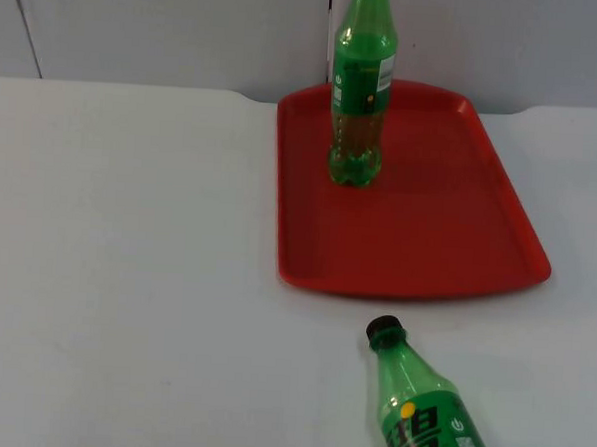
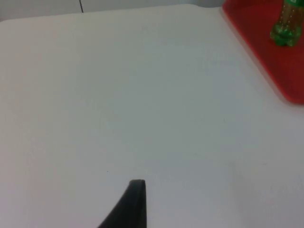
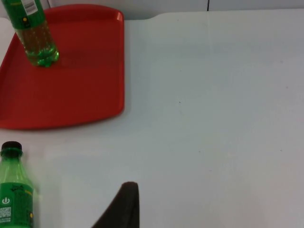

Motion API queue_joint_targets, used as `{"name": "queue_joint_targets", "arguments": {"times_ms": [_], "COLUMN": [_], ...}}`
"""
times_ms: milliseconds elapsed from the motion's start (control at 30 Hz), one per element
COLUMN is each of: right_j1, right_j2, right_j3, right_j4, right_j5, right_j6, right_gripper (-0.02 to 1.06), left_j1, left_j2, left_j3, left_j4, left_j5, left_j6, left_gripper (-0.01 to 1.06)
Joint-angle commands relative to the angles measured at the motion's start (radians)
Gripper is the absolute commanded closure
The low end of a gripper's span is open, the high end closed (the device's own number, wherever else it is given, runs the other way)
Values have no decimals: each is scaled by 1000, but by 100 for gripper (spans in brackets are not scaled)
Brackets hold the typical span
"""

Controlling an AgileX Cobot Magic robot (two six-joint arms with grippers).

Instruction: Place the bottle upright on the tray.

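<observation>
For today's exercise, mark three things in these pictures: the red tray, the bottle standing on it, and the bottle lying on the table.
red tray (image 1: 428,240): top view, bare floor of the tray.
standing bottle (image 1: 362,87): top view, its label.
lying bottle (image 1: 419,405): top view, its green body below the black cap.

The standing bottle (image 1: 361,87) on the tray (image 1: 428,230) is losing its cap and neck tip past the picture's edge in the top view; the left wrist view is catching just its base (image 2: 285,28), and the right wrist view is showing its lower body (image 3: 35,35) alone. The lying bottle (image 1: 424,410), near the worktop's (image 1: 126,275) front edge, is running out of the top view below its label, so its base is staying unseen; its label text is showing large and black. Each wrist view is showing one black fingertip, left pincer (image 2: 130,204) and right pincer (image 3: 121,204), leaving finger spacing unclear.
</observation>
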Motion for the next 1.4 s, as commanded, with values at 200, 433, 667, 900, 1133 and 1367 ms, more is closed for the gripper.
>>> {"name": "queue_joint_targets", "arguments": {"times_ms": [200, 433, 667, 900, 1133, 1367], "right_j1": [-6, -6, -6, -6, -6, -6], "right_j2": [-2, -2, -2, -2, 72, 345], "right_j3": [1, 1, 1, 0, -74, -203], "right_j4": [4, 4, 4, 4, 37, 127], "right_j5": [-8, -8, -8, -10, -6, 9], "right_j6": [2, 2, 2, 0, 0, -26], "right_gripper": [-1, -1, -1, -1, -1, -1], "left_j1": [-3, -3, -3, -3, -3, -3], "left_j2": [-4, -4, -4, -4, -4, -4], "left_j3": [3, 3, 3, 3, 3, 3], "left_j4": [6, 6, 6, 6, 6, 6], "left_j5": [-2, -2, -2, -2, -2, -2], "left_j6": [-9, -9, -9, -9, -9, -9], "left_gripper": [3, 3, 3, 3, 3, 3]}}
